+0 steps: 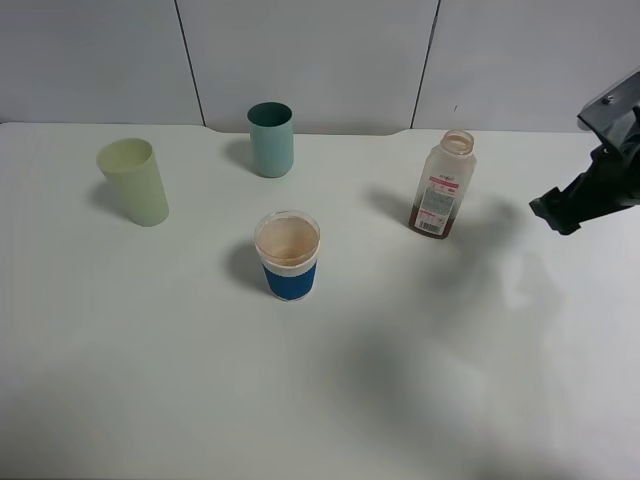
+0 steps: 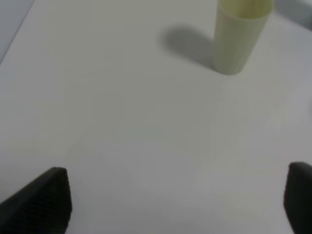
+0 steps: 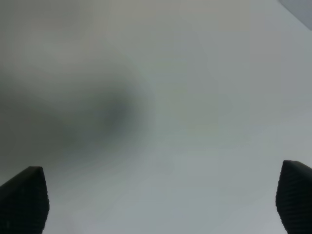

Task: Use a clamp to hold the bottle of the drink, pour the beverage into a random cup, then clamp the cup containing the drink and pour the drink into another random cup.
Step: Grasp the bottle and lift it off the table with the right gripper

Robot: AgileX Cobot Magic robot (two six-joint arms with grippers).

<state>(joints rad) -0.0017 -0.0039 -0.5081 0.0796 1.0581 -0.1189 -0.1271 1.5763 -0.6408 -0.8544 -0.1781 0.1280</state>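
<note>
As far as my feeds let me judge, the white table [image 1: 120,350] carries four items. Bottle [image 1: 443,185]: upright, open-mouthed, far right, with the beverage [image 1: 432,222] brown in its lowest part and label print too small to read. Blue-banded cup [image 1: 288,257]: upright, centre, nearest; tan inside, contents indistinct. Pale yellow-green tumbler [image 1: 134,182]: far left, its rim cut off in the left wrist view. Teal tumbler [image 1: 271,140]: far, behind the cup. Right gripper [image 3: 158,200]: fingers wide apart, holding nothing, over blurred bare table; its arm [image 1: 600,170] is cropped by the right edge, apart from the bottle. Left gripper [image 2: 170,202]: fingers spread, empty, only the tips showing; hidden from the high camera.
</note>
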